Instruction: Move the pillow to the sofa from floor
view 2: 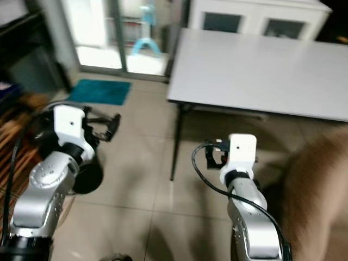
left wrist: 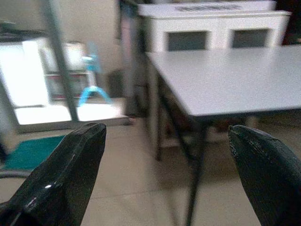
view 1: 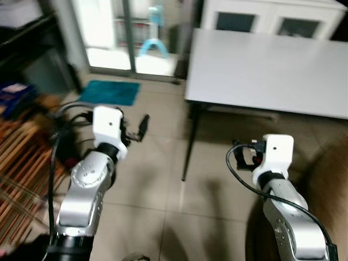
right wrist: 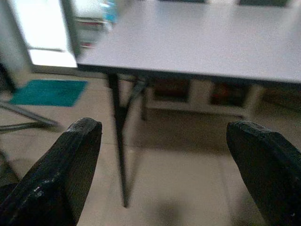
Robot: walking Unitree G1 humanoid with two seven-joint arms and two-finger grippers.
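A brown, blurred soft mass (view 2: 318,187) rises at the right edge of the eye views; I cannot tell whether it is the pillow or the sofa. My left gripper (view 1: 140,128) is held up over the tiled floor at the left, and the left wrist view shows its black fingers (left wrist: 61,183) spread wide, open and empty. My right gripper (view 2: 212,157) is raised near the table leg, just left of the brown mass. Its fingers (right wrist: 66,174) also stand apart with nothing between them.
A grey table (view 1: 272,65) stands ahead on thin dark legs (view 1: 188,147), with a white cabinet (view 1: 272,19) behind it. A teal mat (view 1: 109,92) lies before a glass door. A wooden slatted frame (view 1: 22,163) and dark shelves line the left. Bare tiles (view 1: 157,185) lie between the arms.
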